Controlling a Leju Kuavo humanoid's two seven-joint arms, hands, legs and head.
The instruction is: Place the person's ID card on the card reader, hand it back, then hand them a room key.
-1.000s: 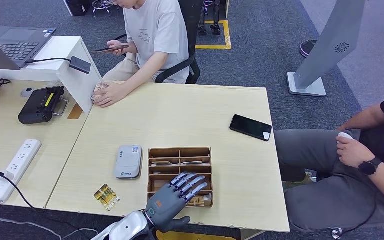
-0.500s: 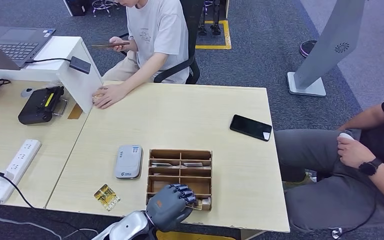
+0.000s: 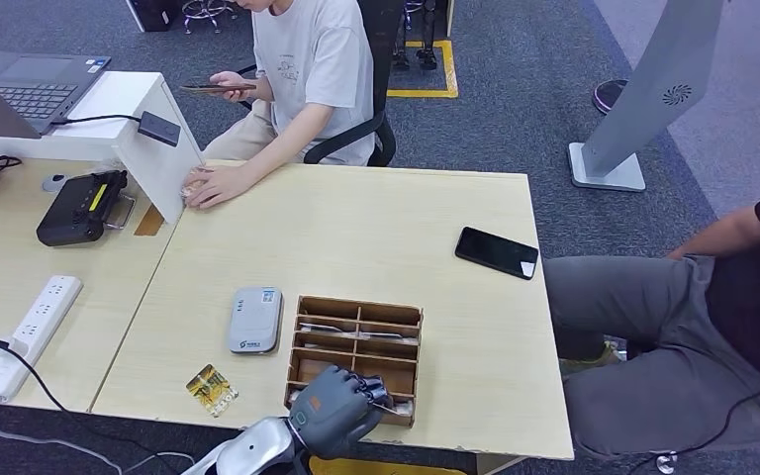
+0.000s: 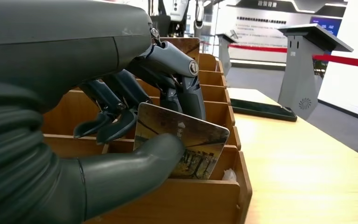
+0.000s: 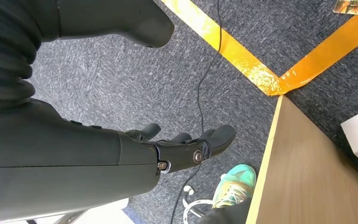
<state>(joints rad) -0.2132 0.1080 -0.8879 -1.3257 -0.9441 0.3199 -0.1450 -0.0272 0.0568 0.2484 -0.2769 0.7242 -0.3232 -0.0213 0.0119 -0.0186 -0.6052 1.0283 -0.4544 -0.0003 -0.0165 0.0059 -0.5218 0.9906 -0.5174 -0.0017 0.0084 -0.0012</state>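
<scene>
A: Head view. Where was the left hand [image 3: 334,408]?

B: At the near edge of the table [image 3: 376,223], over the nearest row of the wooden compartment box [image 3: 356,341], fingers curled in. The card reader [image 3: 255,319] lay flat just left of the box. The ID card [image 3: 211,389] lay near and to the left of the reader, apart from it. A black phone [image 3: 496,251] lay far right. A seated person [image 3: 302,69] was at the far side with a hand [image 3: 208,185] resting on the table. A second person [image 3: 703,327] sat to the right.

A: Left wrist view?

B: Thumb [image 4: 135,170] and fingers [image 4: 177,81] pinched a room key [image 4: 186,140], a printed card standing tilted in the nearest compartment of the box. So the left hand was holding the room key. The phone showed farther along the tabletop.

A: Right wrist view?

B: Right hand [image 5: 168,144] hung over grey carpet [image 5: 93,79] beside the table edge, fingers slightly bent and apart, nothing in it. Yellow floor tape [image 5: 242,58] and a green shoe [image 5: 233,184] showed below.
</scene>
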